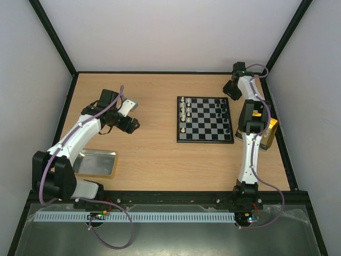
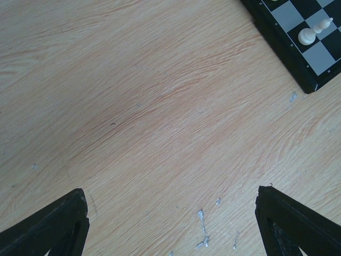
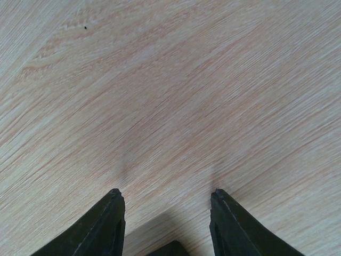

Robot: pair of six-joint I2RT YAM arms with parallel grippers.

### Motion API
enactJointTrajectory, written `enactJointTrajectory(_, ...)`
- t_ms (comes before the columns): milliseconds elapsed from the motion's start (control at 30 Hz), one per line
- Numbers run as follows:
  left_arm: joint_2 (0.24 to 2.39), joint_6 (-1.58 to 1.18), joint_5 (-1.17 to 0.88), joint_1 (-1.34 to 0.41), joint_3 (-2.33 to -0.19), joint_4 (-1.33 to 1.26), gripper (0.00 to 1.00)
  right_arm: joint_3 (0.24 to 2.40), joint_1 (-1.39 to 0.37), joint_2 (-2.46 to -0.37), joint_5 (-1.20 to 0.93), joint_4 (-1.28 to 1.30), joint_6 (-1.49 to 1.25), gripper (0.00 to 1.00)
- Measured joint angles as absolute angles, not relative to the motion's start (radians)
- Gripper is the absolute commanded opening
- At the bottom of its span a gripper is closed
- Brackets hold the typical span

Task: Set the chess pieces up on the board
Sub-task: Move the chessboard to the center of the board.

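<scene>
Board (image 1: 205, 119) lies centre-right on the table (image 1: 149, 154), with white pieces (image 1: 183, 114) along its left edge and black pieces (image 1: 224, 113) along its right. Right gripper (image 1: 233, 89) hangs just off the far right corner, jaws parted and empty. Left gripper (image 1: 132, 124), wide apart and empty, stands well left of the board. Judged: the right arm is nearer the black side.

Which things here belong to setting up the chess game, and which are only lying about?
For the job:
- board
- white pieces, along its left side
- black pieces, along its right side

Just lying about:
- silver tray, near left
- gold tray, at the right, partly hidden
</scene>
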State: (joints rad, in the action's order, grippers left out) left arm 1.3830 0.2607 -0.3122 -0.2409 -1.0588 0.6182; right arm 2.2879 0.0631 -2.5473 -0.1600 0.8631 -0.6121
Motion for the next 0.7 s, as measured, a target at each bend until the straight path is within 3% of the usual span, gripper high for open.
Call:
enactJointTrajectory(367,1.378,0.257,-0.323,-0.229,-1.059,0.618,0.86,2.251,0.038,-2.531,-0.139,0.862,-0.586,0.42)
enactJointTrajectory(467,1.371,0.254,-0.326,-0.224,-1.059,0.618,0.86,2.231,0.031,-2.52,-0.137,0.86,-0.583,0.37)
enactJointTrajectory(700,1.361,0.25,-0.337,-0.213,-1.059,0.618,0.86,2.164,0.024,-2.484,-0.137,0.84,-0.579,0.35)
